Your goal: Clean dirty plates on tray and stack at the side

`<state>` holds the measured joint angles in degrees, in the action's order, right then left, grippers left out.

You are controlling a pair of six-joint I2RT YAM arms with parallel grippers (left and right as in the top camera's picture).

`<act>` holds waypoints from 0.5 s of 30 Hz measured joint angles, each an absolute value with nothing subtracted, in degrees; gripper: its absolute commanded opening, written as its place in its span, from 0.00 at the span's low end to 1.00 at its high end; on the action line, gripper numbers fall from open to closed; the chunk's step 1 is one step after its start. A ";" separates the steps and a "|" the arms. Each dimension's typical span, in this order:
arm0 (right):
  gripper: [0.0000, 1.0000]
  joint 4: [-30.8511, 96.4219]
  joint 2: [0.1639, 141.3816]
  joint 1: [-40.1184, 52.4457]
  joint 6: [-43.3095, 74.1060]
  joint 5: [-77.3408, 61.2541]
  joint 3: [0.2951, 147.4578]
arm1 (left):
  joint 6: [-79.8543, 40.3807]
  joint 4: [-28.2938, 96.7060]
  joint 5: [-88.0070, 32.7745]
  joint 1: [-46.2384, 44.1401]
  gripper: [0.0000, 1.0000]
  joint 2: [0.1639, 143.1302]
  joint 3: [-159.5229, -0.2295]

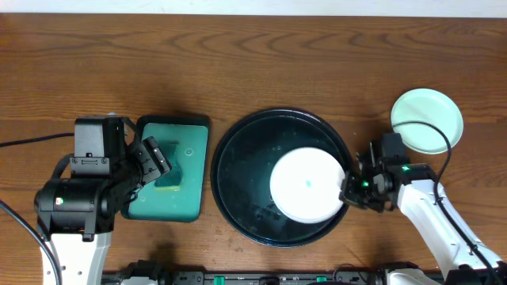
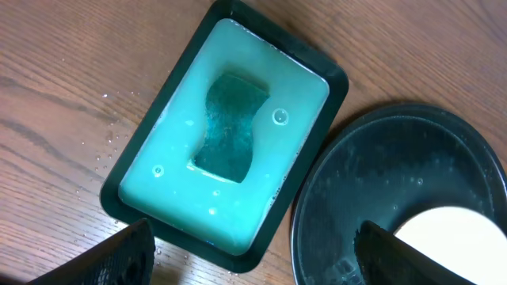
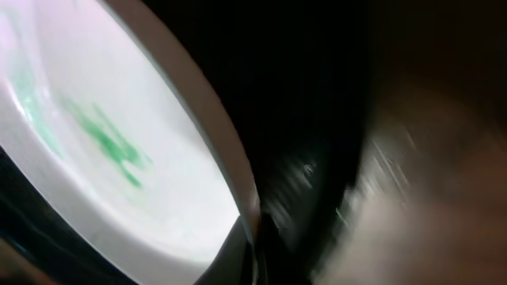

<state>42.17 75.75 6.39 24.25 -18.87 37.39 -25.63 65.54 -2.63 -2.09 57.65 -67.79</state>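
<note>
The right gripper (image 1: 349, 192) is pinched shut on the right rim of the white plate (image 1: 306, 187). The plate lies in the right half of the black tray (image 1: 242, 170), with a green smear at its centre. It looks stiff, light and wet, so it is likely slippery. The thin rim gives little purchase, and a deeper bite on the lip would probably hold better. A green plate (image 1: 428, 120) sits on the table beside the tray. The left gripper (image 1: 157, 157) hangs wide open over the sponge (image 2: 230, 127) in the teal tray (image 2: 168, 99).
</note>
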 measured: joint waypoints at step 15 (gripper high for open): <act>0.01 31.44 89.82 7.42 21.02 -25.08 40.16 | -23.09 67.11 -2.66 -2.09 0.61 63.57 -67.79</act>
